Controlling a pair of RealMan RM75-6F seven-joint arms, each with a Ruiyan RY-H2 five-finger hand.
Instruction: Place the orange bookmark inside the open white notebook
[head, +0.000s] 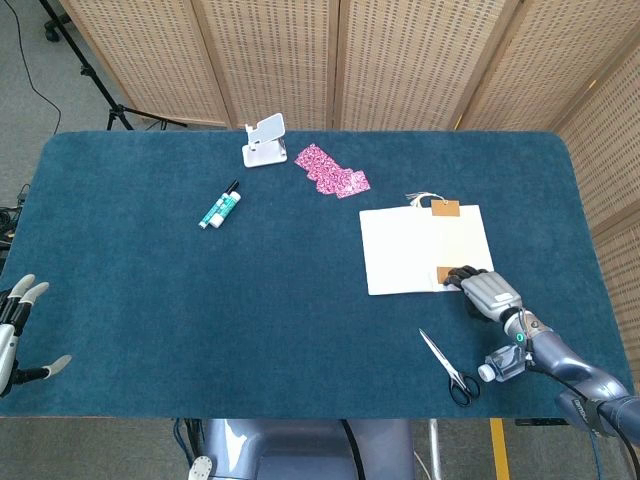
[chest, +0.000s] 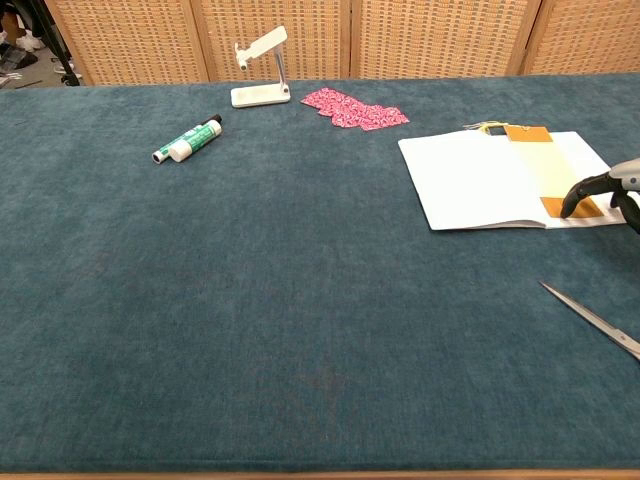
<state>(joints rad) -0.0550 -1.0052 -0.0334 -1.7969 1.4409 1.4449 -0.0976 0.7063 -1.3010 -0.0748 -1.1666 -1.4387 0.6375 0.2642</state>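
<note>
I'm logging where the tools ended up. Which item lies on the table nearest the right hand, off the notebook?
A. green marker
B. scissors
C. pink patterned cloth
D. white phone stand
B: the scissors lie just beside the right hand; the other items sit far across the table.

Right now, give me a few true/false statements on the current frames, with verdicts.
1. The right hand touches the orange bookmark at the near edge of the white notebook. True.
2. The scissors lie on the notebook. False: they lie on the table, nearer the robot than the notebook.
3. The left hand holds the marker. False: it holds nothing, at the table's left edge.
4. The pink patterned cloth lies beside the white stand. True.
</note>
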